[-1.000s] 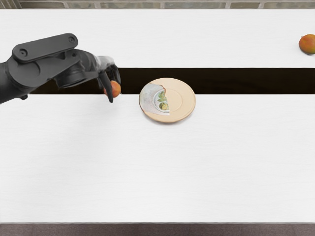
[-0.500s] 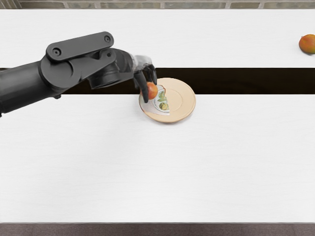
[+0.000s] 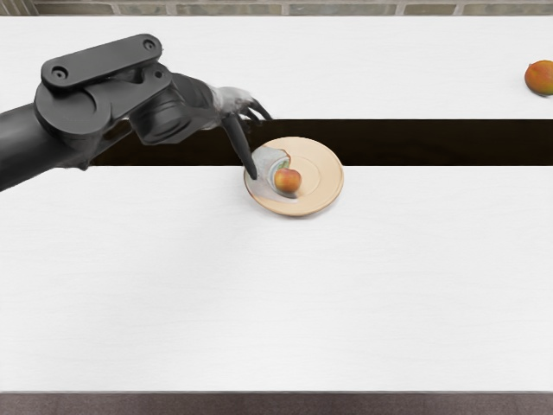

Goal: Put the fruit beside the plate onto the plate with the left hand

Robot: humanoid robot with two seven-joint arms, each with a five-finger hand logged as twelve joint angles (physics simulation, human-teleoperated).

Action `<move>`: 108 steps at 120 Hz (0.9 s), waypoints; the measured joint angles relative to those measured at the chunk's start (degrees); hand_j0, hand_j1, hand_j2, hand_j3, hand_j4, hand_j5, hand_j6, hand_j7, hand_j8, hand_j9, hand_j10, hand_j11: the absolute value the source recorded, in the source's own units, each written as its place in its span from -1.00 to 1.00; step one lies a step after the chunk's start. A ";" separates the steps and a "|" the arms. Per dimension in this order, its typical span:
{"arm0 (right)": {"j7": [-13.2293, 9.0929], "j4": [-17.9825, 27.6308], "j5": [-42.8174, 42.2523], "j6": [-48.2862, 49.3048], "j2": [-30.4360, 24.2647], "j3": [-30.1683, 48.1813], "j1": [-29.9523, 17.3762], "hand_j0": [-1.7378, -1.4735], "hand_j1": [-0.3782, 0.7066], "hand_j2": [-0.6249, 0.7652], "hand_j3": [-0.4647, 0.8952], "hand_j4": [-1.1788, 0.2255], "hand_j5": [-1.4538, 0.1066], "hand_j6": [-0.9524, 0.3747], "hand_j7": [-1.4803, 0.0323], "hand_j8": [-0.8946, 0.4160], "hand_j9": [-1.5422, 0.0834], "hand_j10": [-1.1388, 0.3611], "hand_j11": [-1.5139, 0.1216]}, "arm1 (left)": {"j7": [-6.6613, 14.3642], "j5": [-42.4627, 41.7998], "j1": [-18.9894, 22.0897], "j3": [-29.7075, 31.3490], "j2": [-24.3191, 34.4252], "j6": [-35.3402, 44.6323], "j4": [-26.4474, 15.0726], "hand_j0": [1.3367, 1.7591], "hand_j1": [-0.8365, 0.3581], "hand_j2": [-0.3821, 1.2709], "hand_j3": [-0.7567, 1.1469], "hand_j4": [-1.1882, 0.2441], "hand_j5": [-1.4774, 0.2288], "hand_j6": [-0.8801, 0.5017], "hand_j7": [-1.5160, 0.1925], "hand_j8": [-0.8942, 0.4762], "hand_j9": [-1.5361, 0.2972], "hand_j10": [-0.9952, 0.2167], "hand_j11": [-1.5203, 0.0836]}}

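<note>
And there's the orange-red fruit (image 3: 288, 181), sitting on the plate (image 3: 325, 177)! It rests on the left half of the dish, on a pale grey-and-green patterned patch, with nothing gripping it. The tan, round plate lies at the back edge of the near white worktop (image 3: 276, 294), its far rim reaching over the dark gap (image 3: 432, 143) between this surface and the far white one.

Just up and left, the left hand (image 3: 235, 111) hangs above that gap, its arm coming in from the picture's left edge. The hand is open and holds nothing, the fingers splayed. One long dark finger (image 3: 245, 152) points down toward the plate's left rim, its tip just beside the fruit. Whether that tip touches the rim, I cannot tell from this angle. The other fingertips fan out to the right, clear of the dish.

Far off in the top right corner, a second fruit (image 3: 539, 78), reddish-orange with some green, lies on the far surface, well apart from everything else.
</note>
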 joint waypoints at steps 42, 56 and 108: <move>0.00 0.07 -0.01 0.03 0.00 -0.02 0.00 -0.40 -0.95 -0.10 -0.32 0.68 0.86 0.44 0.96 0.37 0.90 0.52 0.85 | 0.00 -9.84 13.74 -22.31 15.29 -7.29 -1.04 0.52 0.89 -0.51 -0.20 0.58 0.65 0.20 0.69 0.23 0.60 0.55 0.81; 0.00 0.12 -0.01 0.03 0.00 -0.04 0.00 -0.40 -0.95 -0.10 -0.32 0.68 0.86 0.44 0.96 0.37 0.90 0.52 0.85 | 0.00 -15.06 17.45 -24.06 21.74 -14.91 -1.02 0.52 0.92 -0.52 -0.20 0.60 0.67 0.22 0.71 0.25 0.62 0.58 0.83; 0.00 0.14 -0.01 0.08 0.00 -0.04 0.05 -0.40 -0.95 -0.10 -0.32 0.68 0.86 0.44 0.96 0.37 0.90 0.52 0.85 | 0.00 -24.23 24.06 -25.94 38.95 -28.46 0.24 0.52 0.95 -0.53 -0.21 0.63 0.70 0.25 0.74 0.28 0.65 0.61 0.86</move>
